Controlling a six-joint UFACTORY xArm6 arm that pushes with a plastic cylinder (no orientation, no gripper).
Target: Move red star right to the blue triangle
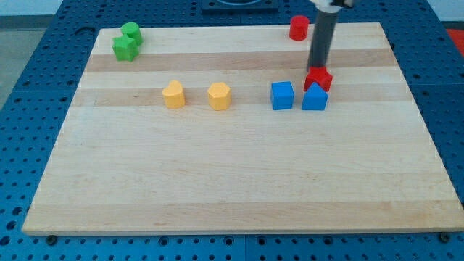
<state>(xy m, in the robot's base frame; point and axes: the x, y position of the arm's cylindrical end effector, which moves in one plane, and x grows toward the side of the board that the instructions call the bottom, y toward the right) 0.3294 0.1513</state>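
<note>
My tip point(317, 68) rests at the top edge of the red star point(319, 78); this end effector is a bare rod, holding nothing. The star sits toward the surface's point(232, 181) upper right, touching the blue triangle point(315, 98) just below it. A blue cube point(282, 96) lies just left of the triangle. A red cylinder point(299, 27) stands at the top edge.

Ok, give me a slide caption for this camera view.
My tip meets the red star, which touches the blue triangle from above.
</note>
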